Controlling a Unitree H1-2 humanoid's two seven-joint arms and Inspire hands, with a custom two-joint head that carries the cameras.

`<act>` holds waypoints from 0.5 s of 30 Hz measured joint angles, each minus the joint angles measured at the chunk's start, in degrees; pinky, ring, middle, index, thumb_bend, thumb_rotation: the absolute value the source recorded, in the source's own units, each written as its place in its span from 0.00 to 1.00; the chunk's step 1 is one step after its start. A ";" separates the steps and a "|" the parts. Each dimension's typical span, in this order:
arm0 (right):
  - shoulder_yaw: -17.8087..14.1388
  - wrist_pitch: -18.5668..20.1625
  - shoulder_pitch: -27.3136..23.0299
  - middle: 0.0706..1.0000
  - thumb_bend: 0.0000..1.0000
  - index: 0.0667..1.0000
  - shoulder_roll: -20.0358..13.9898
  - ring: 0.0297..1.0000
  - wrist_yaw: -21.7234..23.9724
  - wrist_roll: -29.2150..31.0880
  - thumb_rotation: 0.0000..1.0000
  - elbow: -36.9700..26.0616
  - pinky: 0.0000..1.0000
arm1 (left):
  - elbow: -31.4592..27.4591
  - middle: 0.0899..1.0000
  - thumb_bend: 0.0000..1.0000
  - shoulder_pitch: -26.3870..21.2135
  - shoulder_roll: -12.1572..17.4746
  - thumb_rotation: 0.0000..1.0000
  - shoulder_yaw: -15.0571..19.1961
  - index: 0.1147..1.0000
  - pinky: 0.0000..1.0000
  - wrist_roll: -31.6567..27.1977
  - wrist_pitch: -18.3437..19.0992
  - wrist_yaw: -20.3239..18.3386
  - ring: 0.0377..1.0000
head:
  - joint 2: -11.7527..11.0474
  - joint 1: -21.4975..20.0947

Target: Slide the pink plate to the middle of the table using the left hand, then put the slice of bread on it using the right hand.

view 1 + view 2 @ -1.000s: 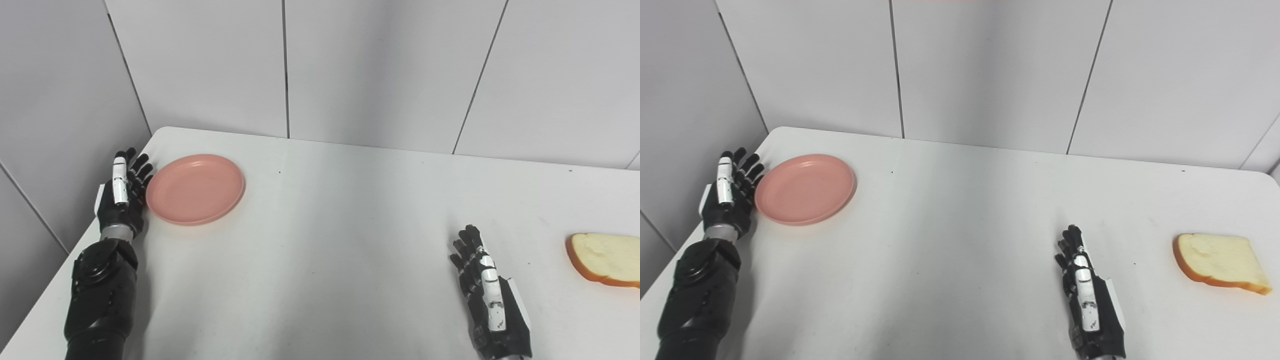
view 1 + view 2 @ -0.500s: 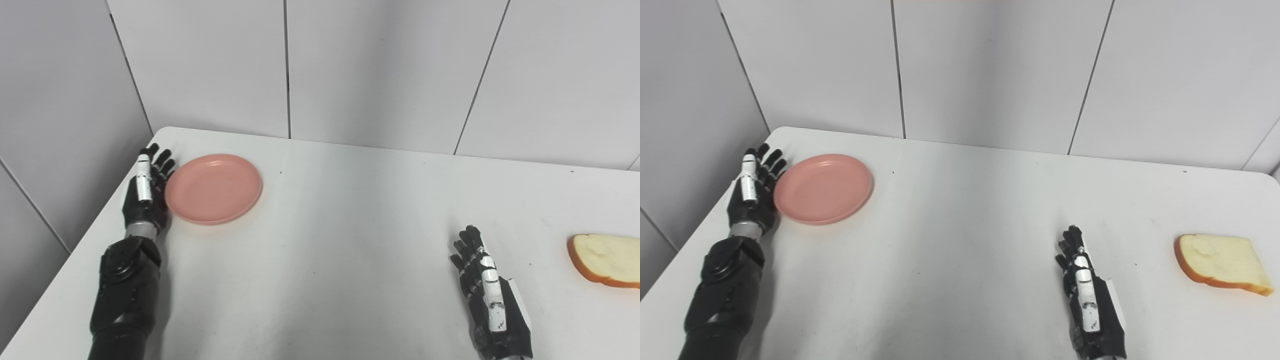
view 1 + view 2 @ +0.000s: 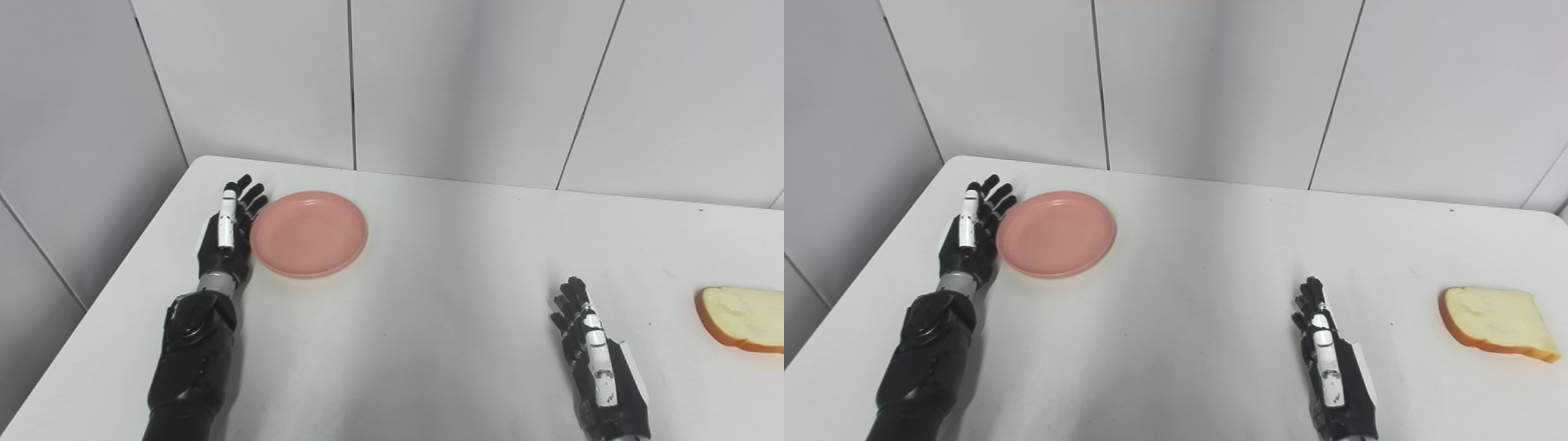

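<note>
A bare test booth, lab-like; plain grey wall panels [image 3: 465, 86] with dark seams enclose a white table [image 3: 429, 318] on 2 sides; no household furnishings visible.

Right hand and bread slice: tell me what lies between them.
Nothing: between the right hand and the bread slice only bare white table shows, seen whole in the right eye view.

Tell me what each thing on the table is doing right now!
pink plate: empty, flat on the table, left of the middle.
left hand: open, edge-on against the plate's left rim.
right hand: open, resting apart from the bread, holding nothing.
slice of bread: lying flat near the right edge, untouched.
table: white, holding the plate and the bread.
</note>
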 measured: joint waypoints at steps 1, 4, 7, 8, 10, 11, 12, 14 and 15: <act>0.03 -0.02 0.00 1.00 0.32 0.99 0.02 1.00 -0.02 -0.12 1.00 0.00 1.00 | -0.01 0.89 0.44 0.00 -0.17 1.00 -0.36 0.89 0.92 0.01 0.00 -0.40 0.91 | -0.09 -0.17; 0.10 -0.08 0.00 1.00 0.32 1.00 0.10 1.00 -0.19 -0.99 1.00 0.01 1.00 | -0.17 0.88 0.44 -0.02 -1.21 1.00 -1.12 0.88 0.90 0.14 0.01 -0.50 0.90 | -0.18 -0.35; 0.11 -0.08 -0.01 1.00 0.33 1.00 0.21 1.00 -0.19 -1.31 1.00 0.01 1.00 | -0.84 0.88 0.44 -0.02 -2.36 1.00 -1.53 0.88 0.91 0.02 0.33 -0.67 0.90 | -0.18 -0.35; 0.11 -0.06 -0.01 1.00 0.32 0.99 0.24 1.00 -0.23 -1.41 1.00 0.00 1.00 | -1.02 0.89 0.44 -0.02 -2.65 1.00 -1.75 0.88 0.92 -0.05 0.57 -0.93 0.91 | -0.26 -0.79; 0.10 -0.01 -0.01 1.00 0.33 0.99 0.37 1.00 -0.30 -1.60 1.00 -0.04 1.00 | -1.50 0.89 0.44 -0.01 -3.37 1.00 -2.30 0.88 0.92 -0.05 1.13 -1.36 0.91 | -0.18 -0.88; 0.10 -0.02 -0.01 1.00 0.33 0.99 0.37 1.00 -0.33 -1.66 1.00 -0.03 1.00 | -1.77 0.89 0.44 0.00 -3.65 1.00 -2.64 0.88 0.92 -0.05 1.39 -1.58 0.91 | -0.18 -0.97; 0.10 -0.05 -0.01 1.00 0.34 1.00 0.37 1.00 -0.32 -1.69 1.00 -0.02 1.00 | -2.15 0.88 0.44 0.01 -3.96 1.00 -3.03 0.88 0.91 -0.01 1.85 -1.69 0.90 | 0.00 -1.58; 0.11 -0.06 -0.02 1.00 0.36 1.00 0.36 1.00 -0.27 -1.71 1.00 0.01 1.00 | -2.76 0.87 0.43 0.02 -4.34 1.00 -4.14 0.87 0.89 0.14 2.96 -1.81 0.89 | 0.00 -1.58; 0.12 -0.06 -0.02 1.00 0.36 1.00 0.36 1.00 -0.23 -1.71 1.00 0.01 1.00 | -2.90 0.87 0.43 0.02 -4.51 1.00 -4.52 0.87 0.89 0.16 3.29 -1.88 0.89 | 0.00 -1.84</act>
